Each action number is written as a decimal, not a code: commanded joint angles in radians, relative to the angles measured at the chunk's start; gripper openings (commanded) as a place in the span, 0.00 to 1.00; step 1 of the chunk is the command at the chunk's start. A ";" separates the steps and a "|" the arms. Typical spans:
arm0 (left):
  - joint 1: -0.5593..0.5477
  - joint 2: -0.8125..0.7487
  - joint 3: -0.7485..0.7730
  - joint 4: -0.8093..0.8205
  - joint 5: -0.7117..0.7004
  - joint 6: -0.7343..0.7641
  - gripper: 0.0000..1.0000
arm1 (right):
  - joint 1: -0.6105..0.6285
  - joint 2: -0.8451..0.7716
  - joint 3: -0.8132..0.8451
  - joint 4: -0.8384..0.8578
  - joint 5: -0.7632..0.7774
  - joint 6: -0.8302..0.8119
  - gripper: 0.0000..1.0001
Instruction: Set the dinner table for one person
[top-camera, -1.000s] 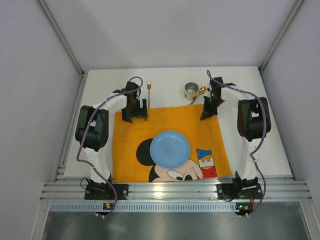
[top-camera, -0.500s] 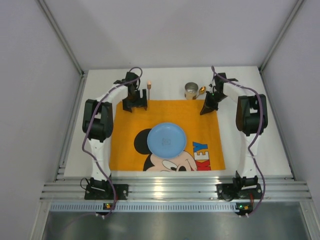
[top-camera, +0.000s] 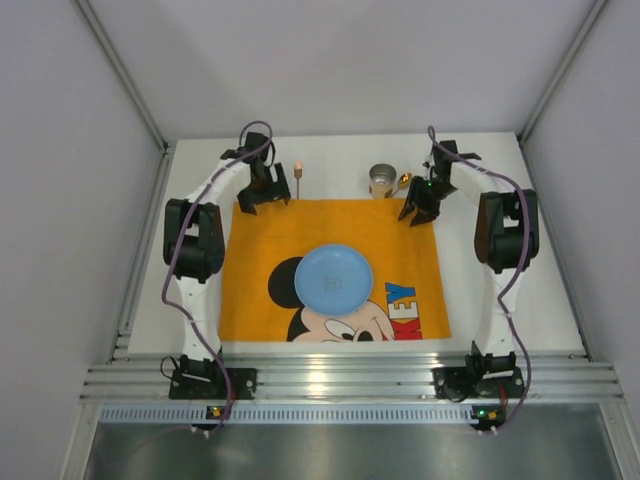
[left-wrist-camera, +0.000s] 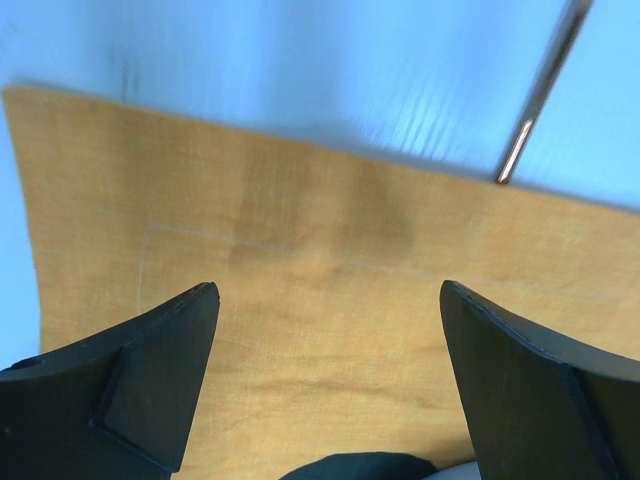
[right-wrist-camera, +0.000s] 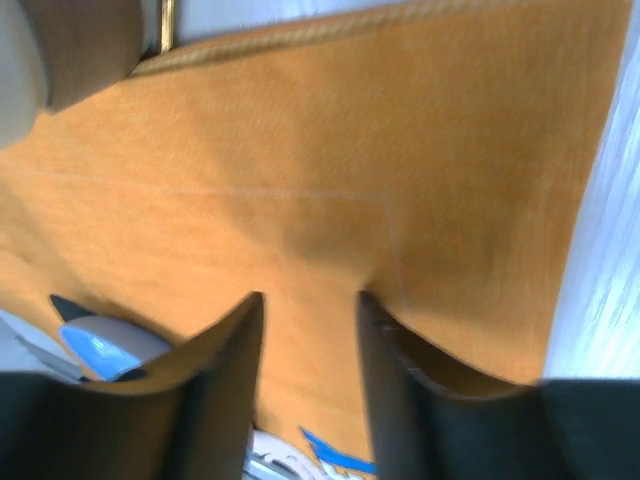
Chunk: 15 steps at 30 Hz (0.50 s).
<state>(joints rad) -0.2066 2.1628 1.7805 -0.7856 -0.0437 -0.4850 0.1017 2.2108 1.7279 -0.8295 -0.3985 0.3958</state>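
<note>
While hovering over the far left corner of the orange Mickey Mouse cloth placemat (top-camera: 260, 270), spreading the left gripper (left-wrist-camera: 328, 295) wide and grasping nothing. Hanging the right gripper (right-wrist-camera: 308, 297) above the far right corner, parted only narrowly, also grasping nothing. Bearing the placemat on the large white matte rectangular dinner table (top-camera: 340, 152), with a round light blue plate (top-camera: 334, 279) at the cloth's centre; just past its far edge, showing a small metal cup (top-camera: 382, 181), a golden spoon (top-camera: 402, 181) and a thin metal-handled utensil (top-camera: 298, 178)

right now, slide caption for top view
Left gripper and right gripper at the orange placemat's far corners, blue plate on it, cup beyond
</note>
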 joint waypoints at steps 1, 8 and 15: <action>0.004 -0.046 0.086 0.064 -0.041 -0.034 0.97 | -0.010 -0.178 -0.062 -0.007 -0.023 0.002 0.50; -0.030 0.162 0.308 0.214 0.024 0.034 0.96 | -0.008 -0.358 -0.243 0.000 -0.020 -0.012 0.71; -0.063 0.370 0.531 0.216 -0.016 0.031 0.87 | -0.010 -0.437 -0.347 -0.005 -0.005 -0.031 0.72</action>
<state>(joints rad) -0.2550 2.4729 2.2578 -0.5919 -0.0429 -0.4690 0.1017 1.8240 1.4105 -0.8314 -0.4122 0.3851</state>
